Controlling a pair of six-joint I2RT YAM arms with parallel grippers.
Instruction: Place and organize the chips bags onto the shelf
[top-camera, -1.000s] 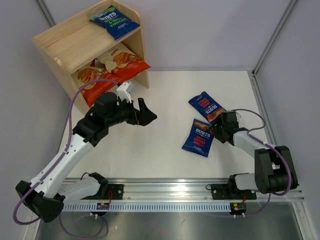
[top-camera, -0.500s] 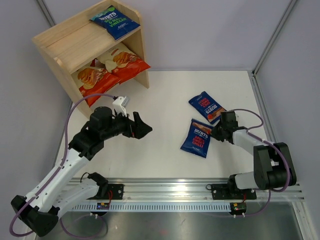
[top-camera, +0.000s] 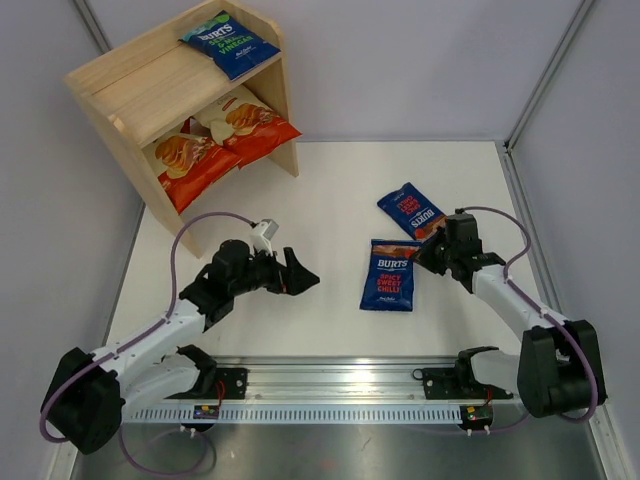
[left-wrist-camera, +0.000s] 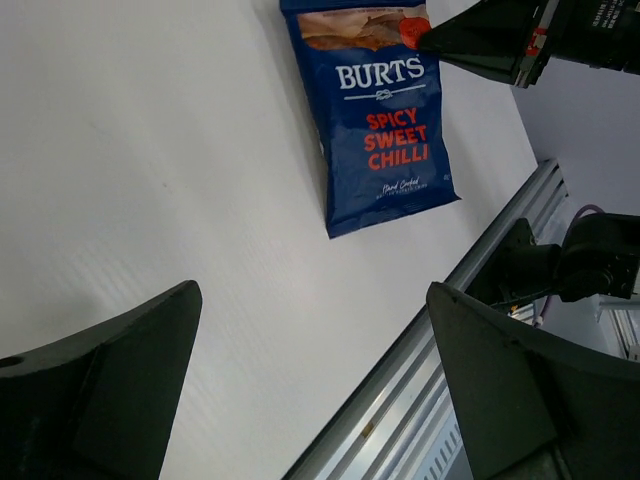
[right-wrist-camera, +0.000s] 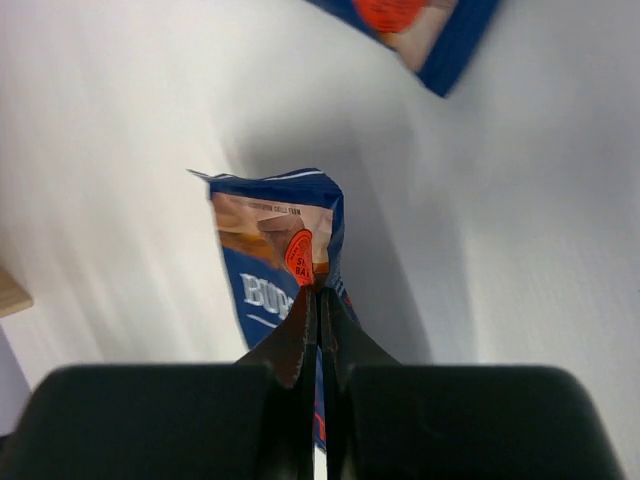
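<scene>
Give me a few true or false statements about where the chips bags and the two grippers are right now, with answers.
1. The right gripper is shut on the Spicy Sweet Chilli bag. True.
2. The left gripper holds a bag. False: it is open and empty, above the table.
3. Both Cassava Chips bags lie on the lower tier of the shelf. True.
4. All three Burts bags sit on the shelf. False: only the green Burts bag does, on the top tier; the Spicy Sweet Chilli bag and the other Burts bag are on the table.
</scene>
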